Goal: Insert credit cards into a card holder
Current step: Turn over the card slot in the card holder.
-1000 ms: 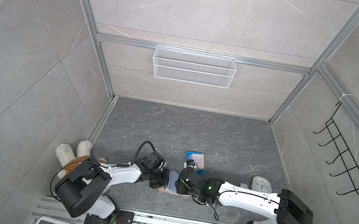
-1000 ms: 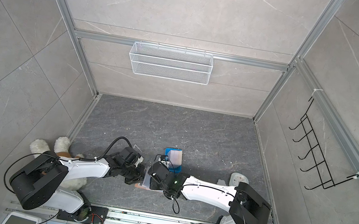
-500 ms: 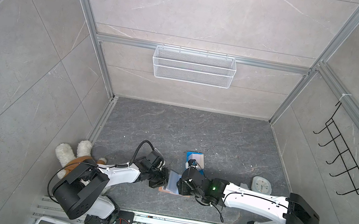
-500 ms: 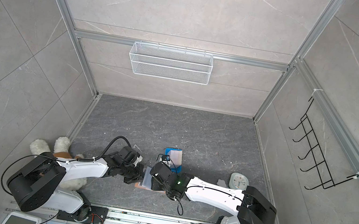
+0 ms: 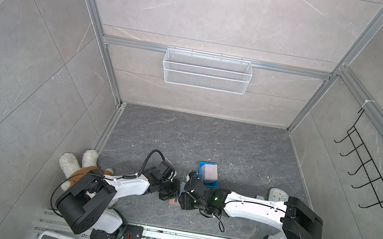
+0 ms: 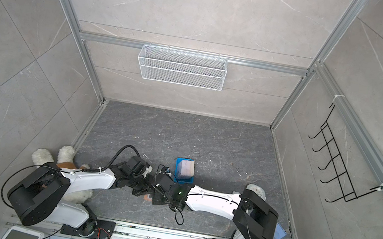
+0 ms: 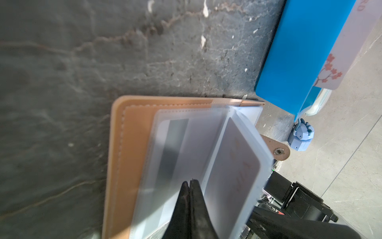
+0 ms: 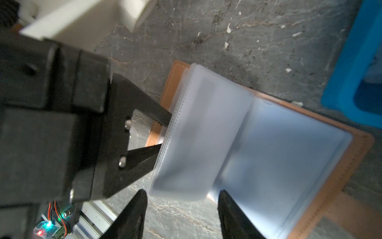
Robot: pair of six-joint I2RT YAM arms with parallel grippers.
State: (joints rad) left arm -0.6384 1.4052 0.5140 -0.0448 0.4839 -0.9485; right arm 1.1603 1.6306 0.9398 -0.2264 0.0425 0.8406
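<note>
The tan card holder (image 7: 132,144) lies open on the grey floor, its clear sleeves (image 8: 206,134) fanned up. One flat sleeve holds a credit card with a dark stripe (image 7: 173,149). A raised sleeve holds a card with pink marks (image 7: 237,165). My left gripper (image 7: 191,183) is shut, its tips pressed together in the crease between those two sleeves. My right gripper (image 8: 183,196) is open at the near edge of the raised sleeves, with nothing between its fingers. More cards (image 5: 209,171) stand in the blue tray (image 5: 200,169). In both top views the arms hide most of the holder (image 6: 147,197).
A plush toy (image 5: 79,167) lies by the left arm's base. A small white clock (image 5: 277,195) sits behind the right arm. A little blue figurine (image 7: 301,136) stands beside the tray. A wire basket (image 5: 206,71) and a hook rack (image 5: 370,176) hang on the walls.
My right gripper's jaws have opened wider and the right arm's elbow has swung in to the left. The left arm has stayed in place, still shut.
</note>
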